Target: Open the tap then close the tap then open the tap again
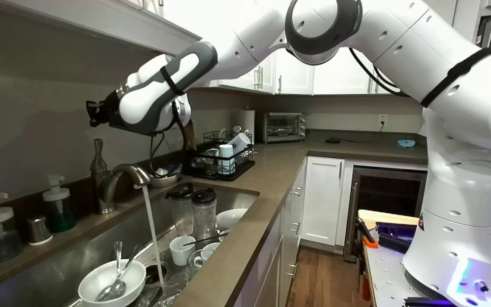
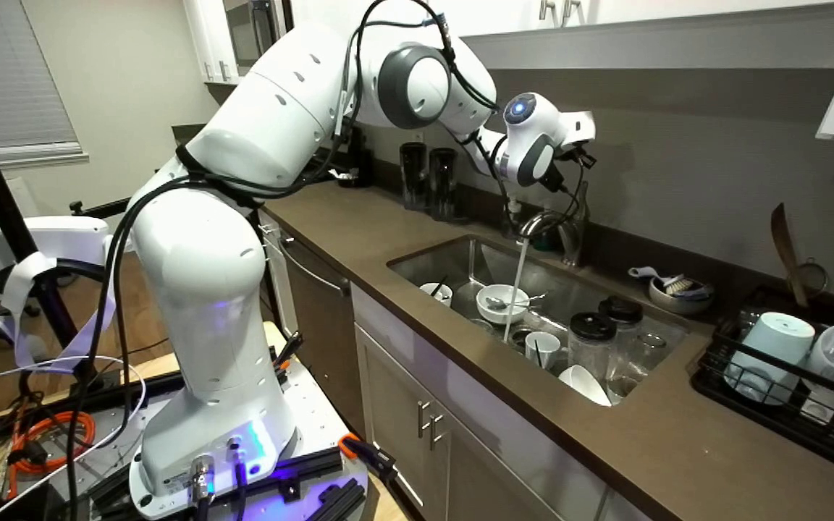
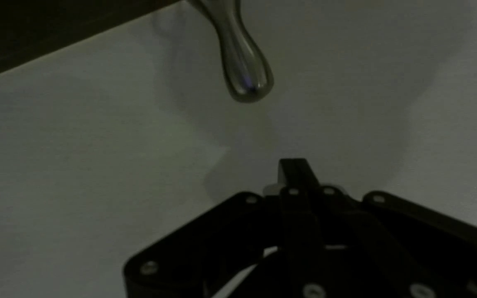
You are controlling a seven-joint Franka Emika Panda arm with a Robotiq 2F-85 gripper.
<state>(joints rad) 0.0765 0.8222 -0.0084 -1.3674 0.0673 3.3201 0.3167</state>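
Standing below the hand [image 3: 293, 164], apart from it, the tap [image 1: 112, 181] runs.

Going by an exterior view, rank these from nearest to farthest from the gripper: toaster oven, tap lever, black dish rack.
From the gripper:
1. Tap lever, below it.
2. Black dish rack, on the counter beyond the sink.
3. Toaster oven, farther back along the counter.
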